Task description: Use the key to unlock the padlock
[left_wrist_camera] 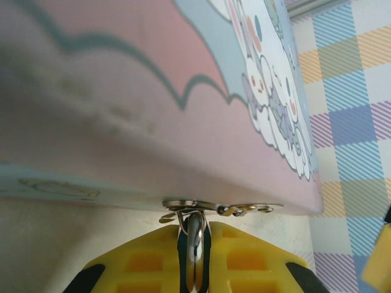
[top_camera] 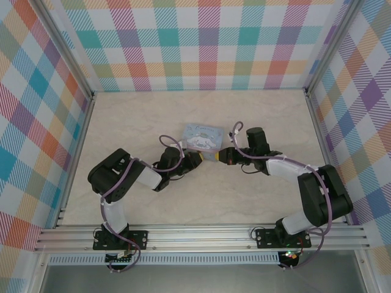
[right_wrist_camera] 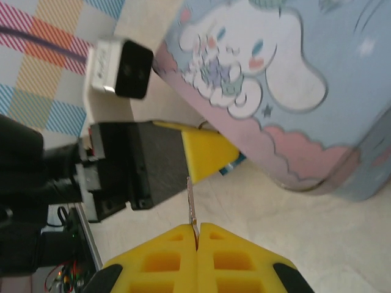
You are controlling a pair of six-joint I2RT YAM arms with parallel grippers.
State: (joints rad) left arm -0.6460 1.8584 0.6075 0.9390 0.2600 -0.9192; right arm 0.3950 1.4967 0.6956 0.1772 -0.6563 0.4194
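Right claw (right_wrist_camera: 197, 235) clenched on the thin key (right_wrist_camera: 191, 201), blade pointing toward the left claw (left_wrist_camera: 194, 232) — that one pinched shut on the small teal padlock (right_wrist_camera: 234, 163), held just beside the lower edge of the cartoon tin (right_wrist_camera: 317, 91), both claws low over the pale surface (right_wrist_camera: 293, 226), tin resting on it

Top external view: a fixed camera high above the near edge looks down and forward over the whole counter (top_camera: 201, 201) to the plaid walls (top_camera: 208, 43), far enough off that the tin (top_camera: 203, 135) is small at centre. Left wrist view: set just behind the left gripper (left_wrist_camera: 193, 238), facing along it at very close range, low against the tin's side. Right wrist view: likewise behind the right gripper (right_wrist_camera: 197, 235), slightly farther back; all three views share the tin, and this one also takes in the left gripper's tip.
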